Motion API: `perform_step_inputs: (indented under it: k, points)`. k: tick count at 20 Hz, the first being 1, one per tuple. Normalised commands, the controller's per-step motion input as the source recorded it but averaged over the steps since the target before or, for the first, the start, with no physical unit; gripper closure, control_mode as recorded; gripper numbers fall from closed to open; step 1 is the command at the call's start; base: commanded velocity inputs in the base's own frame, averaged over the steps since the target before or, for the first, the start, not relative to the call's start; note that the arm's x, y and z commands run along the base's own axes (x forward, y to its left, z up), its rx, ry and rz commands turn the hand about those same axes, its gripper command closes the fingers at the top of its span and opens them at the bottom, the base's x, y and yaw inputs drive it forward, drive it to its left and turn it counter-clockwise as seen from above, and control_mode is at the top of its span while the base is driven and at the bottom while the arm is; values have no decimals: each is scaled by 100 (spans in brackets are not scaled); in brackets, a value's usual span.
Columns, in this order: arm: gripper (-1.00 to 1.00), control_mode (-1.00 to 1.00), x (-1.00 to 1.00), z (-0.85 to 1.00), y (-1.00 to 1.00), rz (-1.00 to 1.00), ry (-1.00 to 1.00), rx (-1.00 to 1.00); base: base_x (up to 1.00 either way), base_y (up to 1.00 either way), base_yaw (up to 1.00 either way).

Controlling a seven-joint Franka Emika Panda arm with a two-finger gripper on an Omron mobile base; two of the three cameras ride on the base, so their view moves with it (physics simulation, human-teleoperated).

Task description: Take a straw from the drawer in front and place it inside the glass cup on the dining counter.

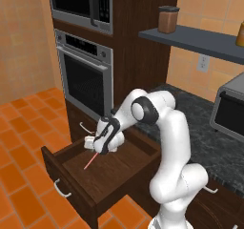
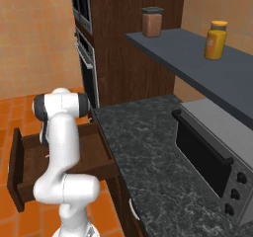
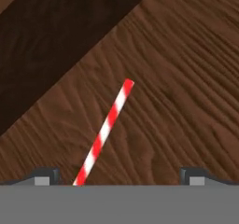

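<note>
Gripper open wide above the straw in the drawer

Gripper (image 1: 98,151) hangs inside the pulled-out drawer (image 1: 114,175) in the left base view, pointing down at its wooden floor. Just below its tips lies the straw (image 1: 89,163), a thin red line that runs from under the tool toward the drawer front. The drawer front, on the near side away from the tool, carries a small curved handle (image 1: 61,189). Behind the tool stands an oven (image 1: 86,78) in a tall dark cabinet.

From the right base view the white arm (image 2: 62,147) covers the hand, so the tool itself cannot be made out there. The drawer (image 2: 29,157) stands open behind the arm, and a dark speckled counter (image 2: 148,157) lies to the right of it.

Along the hand view, the two fingertips (image 3: 46,176) stand far apart at the bottom, with nothing between them gripped. The straw (image 3: 105,132) lies flat on the drawer floor (image 3: 186,78), slanted; its lower end is close to the left fingertip, and its upper end points away from the tool toward the middle.
</note>
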Motion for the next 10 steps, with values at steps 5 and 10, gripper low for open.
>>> perform_step_inputs:
  k: [5, 10]
  points:
    - [-100, -100, 13, -27, 18, -1, 0, 0, 0, 0, 0]
    - [-100, -100, 13, -33, 13, -1, 0, 0, 0, 0, 0]
